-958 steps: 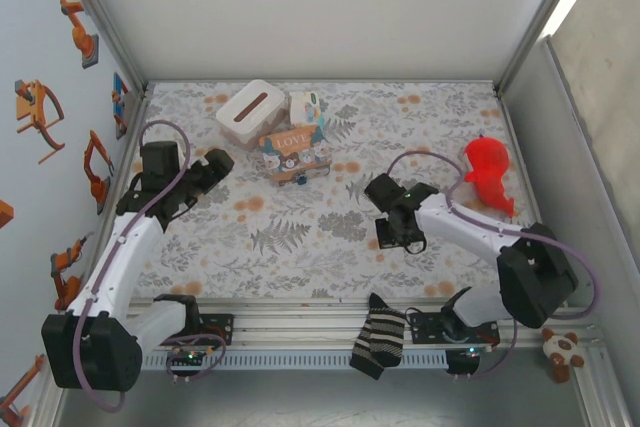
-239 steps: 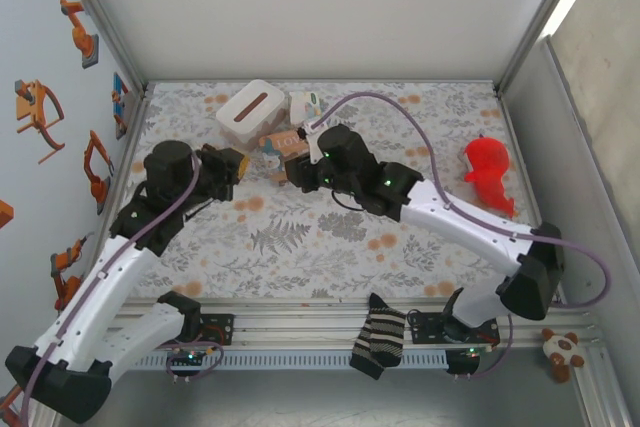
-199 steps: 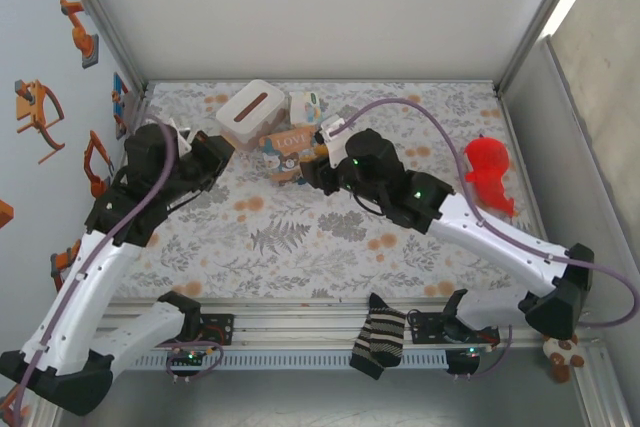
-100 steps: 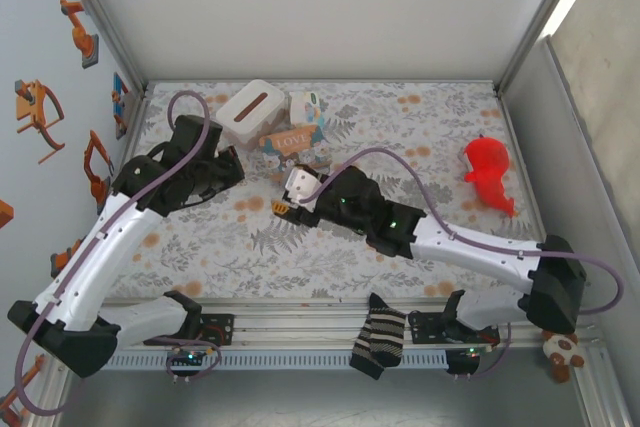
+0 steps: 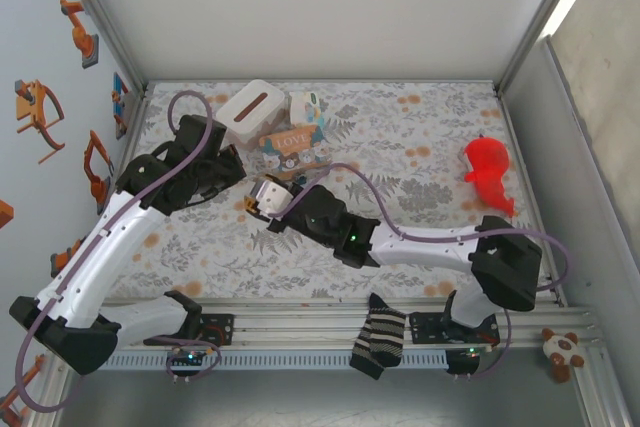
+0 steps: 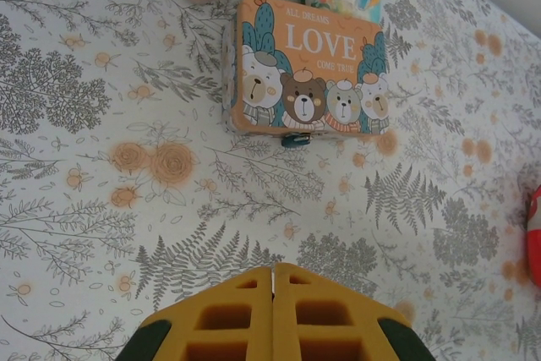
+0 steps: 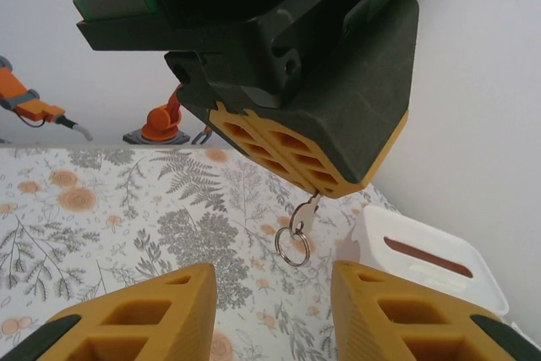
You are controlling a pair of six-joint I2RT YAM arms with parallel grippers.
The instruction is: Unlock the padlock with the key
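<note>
Small blue-black squarish padlock [image 6: 294, 139] sits touching the near side of the brown cartoon-printed "LOVE" box [image 6: 308, 73], toward the far edge of the floral-covered table [image 6: 76, 209], left of centre. It may hang on the box's clasp, but it's too small for us to confirm.

Small silver key [image 7: 306, 211] with a split ring dangles from the left gripper [image 6: 272, 293], whose jaws are closed on the key's upper end. The ring end hangs free, so we judge the blade is the pinched part. Right gripper [image 7: 270, 283] faces it from just below, jaws wide apart and empty, with the key above the gap and not yet in it.

We read this as a key handover; the unlock itself hasn't started.

To do it well:
- bring the right jaws up around the key's head just above the ring, pads on the flat faces
- close firmly before the left jaws let go
- keep the blade sticking out clear of the pads
- then use the left gripper to pin the box so the padlock can't skate.
</note>
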